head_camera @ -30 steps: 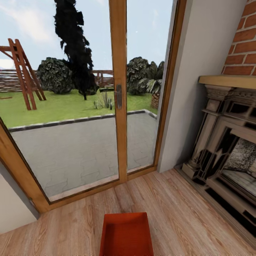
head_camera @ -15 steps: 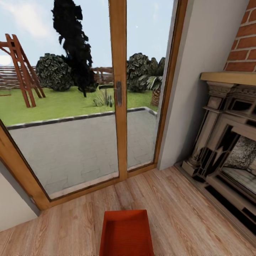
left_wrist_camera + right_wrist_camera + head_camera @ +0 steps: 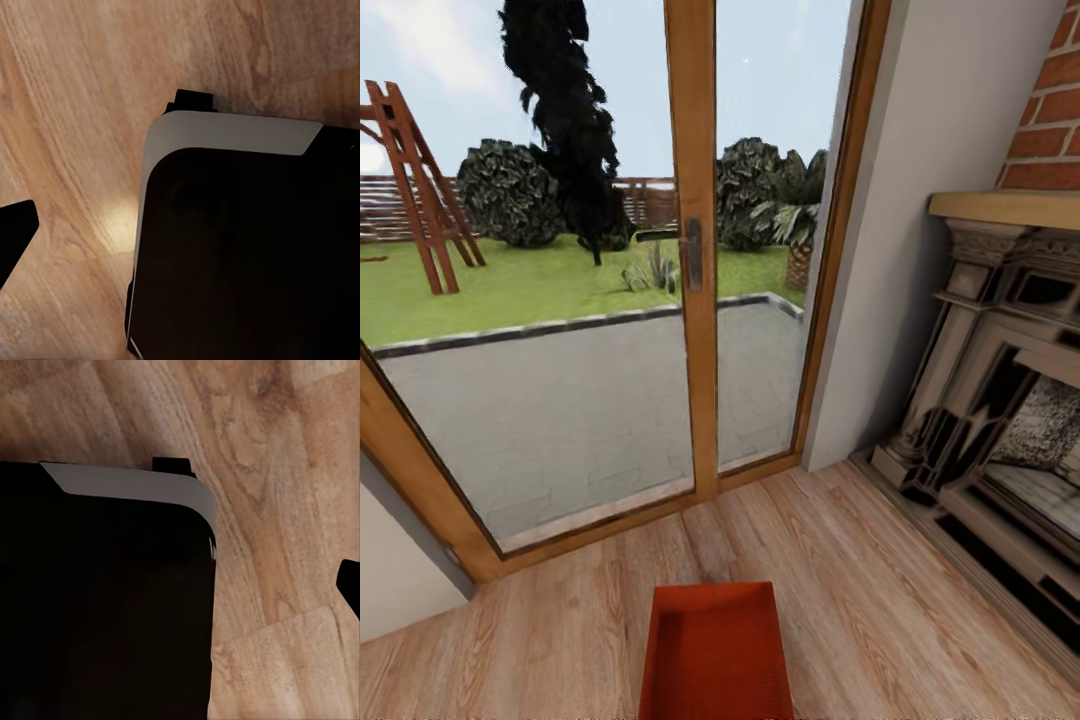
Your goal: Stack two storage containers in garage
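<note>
One orange bin (image 3: pixel 715 655) sits on the wood floor (image 3: pixel 880 600) dead centre, near the robot, long axis pointing at the glass door (image 3: pixel 690 260). Neither arm's closer; can't tell about either arm's jaws.

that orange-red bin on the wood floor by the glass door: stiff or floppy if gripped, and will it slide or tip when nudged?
The storage container probably stays stiff: its straight walls and rim hold a crisp rectangle. Open-topped and empty inside, it is likely light for its size. Sitting low and broad on the smooth plank floor, it should slide rather than tip.
</note>
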